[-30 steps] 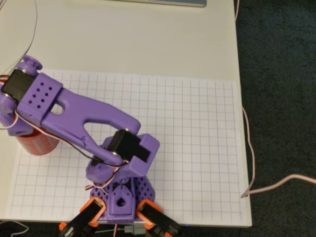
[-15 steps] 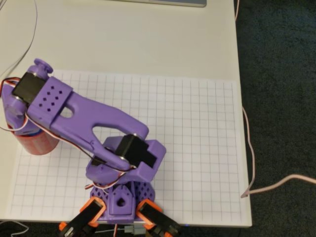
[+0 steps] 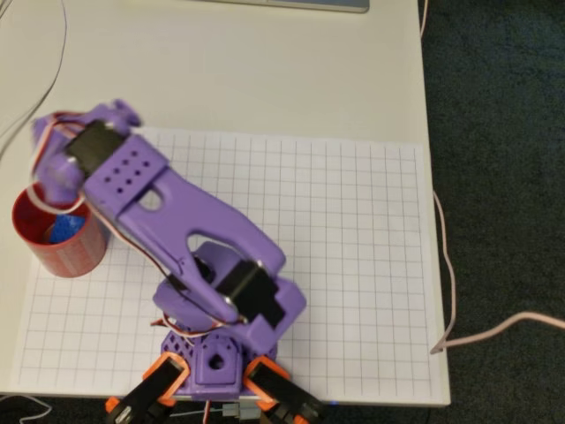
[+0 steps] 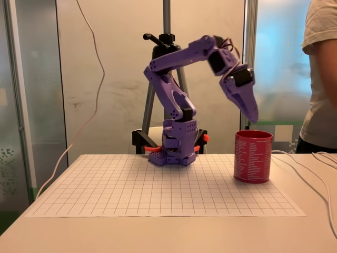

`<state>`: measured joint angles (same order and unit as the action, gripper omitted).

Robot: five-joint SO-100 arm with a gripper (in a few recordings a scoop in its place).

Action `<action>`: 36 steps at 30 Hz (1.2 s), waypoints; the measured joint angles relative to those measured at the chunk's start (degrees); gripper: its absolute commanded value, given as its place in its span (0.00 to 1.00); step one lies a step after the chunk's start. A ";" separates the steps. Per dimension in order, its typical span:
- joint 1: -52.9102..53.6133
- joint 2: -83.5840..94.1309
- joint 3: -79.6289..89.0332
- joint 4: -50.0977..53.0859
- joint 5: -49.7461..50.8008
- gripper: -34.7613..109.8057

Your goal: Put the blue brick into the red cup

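Nearest the lens: a white grid sheet (image 4: 131, 184) lies flat on the pale table (image 4: 158, 234), seen from the fixed view.

Cup: the red cup (image 4: 253, 158) stands upright near the sheet's right edge in the fixed view. From overhead it sits at the sheet's left edge, mouth open to the camera.

Brick: the blue brick (image 3: 62, 230) lies inside the cup on its bottom, a patch of bright blue partly hidden under the arm in the overhead view.

Cable: a pale cable (image 4: 310, 182) trails across the table just to the right of the cup, apart from it.

Gripper: the purple gripper (image 4: 253, 117) hangs tip-down just above the cup's rim, clear of it and carrying nothing. Whether its jaws stand apart or together cannot be told, side-on in one view and blurred in the other.

Step in hand: the drop looks done, so this reads as the pull-away from the cup.

How to do it well: lift straight up until the tips are well above the rim, and only then swing back toward the base. A sideways move this low could clip the rim and tip the cup, spilling the brick.

Arm base: the purple base (image 4: 176, 142) sits at the sheet's far edge, orange clamps at its sides.

Background: a tripod (image 4: 166, 21) rises behind the arm, and a person (image 4: 321, 79) in a light shirt stands at the right.
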<state>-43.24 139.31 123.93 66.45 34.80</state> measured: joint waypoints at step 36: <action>33.57 49.31 55.99 -19.78 -31.11 0.24</action>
<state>-9.67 188.61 179.91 46.67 3.69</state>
